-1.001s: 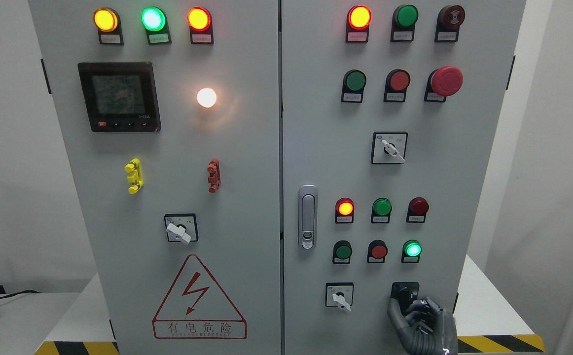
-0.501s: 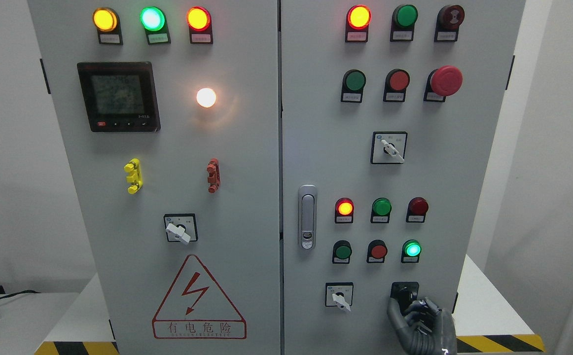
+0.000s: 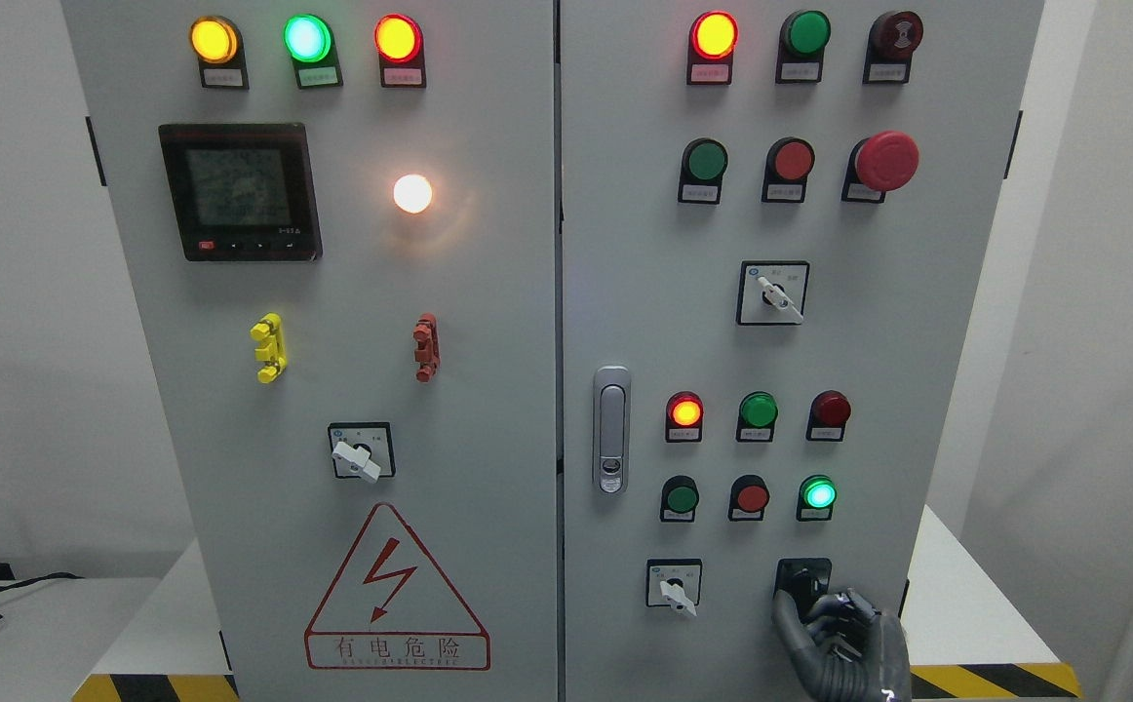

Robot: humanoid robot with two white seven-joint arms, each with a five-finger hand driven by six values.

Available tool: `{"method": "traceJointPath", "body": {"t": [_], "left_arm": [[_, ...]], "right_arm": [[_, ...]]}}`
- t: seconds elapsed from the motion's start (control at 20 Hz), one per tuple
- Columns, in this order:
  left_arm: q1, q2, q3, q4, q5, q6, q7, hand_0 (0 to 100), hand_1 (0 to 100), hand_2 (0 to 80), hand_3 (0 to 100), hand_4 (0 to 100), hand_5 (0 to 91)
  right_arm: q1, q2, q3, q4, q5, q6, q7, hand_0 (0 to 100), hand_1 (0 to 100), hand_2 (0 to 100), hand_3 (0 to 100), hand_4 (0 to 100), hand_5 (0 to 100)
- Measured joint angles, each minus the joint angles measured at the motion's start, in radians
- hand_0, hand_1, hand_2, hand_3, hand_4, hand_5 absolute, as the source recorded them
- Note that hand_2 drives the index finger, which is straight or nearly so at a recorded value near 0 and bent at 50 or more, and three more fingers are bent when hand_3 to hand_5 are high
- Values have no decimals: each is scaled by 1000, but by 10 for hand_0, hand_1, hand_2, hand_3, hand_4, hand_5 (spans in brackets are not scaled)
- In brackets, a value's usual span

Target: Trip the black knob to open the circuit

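Black knob (image 3: 800, 582) low on cabinet's right door (image 3: 644, 244), right of white selector switch (image 3: 674, 591). Right hand (image 3: 835, 634) just below-right, fingers curled onto knob from beneath; grip firmness unclear. Left hand unseen.

1. One head view only, facing the tall grey metal control cabinet (image 3: 488, 322) nearly square-on, tilted slightly downward
2. Close: both doors fill the frame, top edge cropped
3. White walls show at both sides
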State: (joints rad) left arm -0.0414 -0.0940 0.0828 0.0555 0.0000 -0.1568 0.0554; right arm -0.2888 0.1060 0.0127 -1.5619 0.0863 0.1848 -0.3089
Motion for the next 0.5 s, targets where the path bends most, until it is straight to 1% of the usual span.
{"method": "traceJointPath", "body": {"t": [0.5], "left_arm": [[0, 0, 0, 0, 0, 0, 0, 120, 389, 0, 0, 0, 0]], "right_arm": [[0, -1, -7, 1, 5, 0, -4, 319, 815, 457, 823, 832, 967]]}}
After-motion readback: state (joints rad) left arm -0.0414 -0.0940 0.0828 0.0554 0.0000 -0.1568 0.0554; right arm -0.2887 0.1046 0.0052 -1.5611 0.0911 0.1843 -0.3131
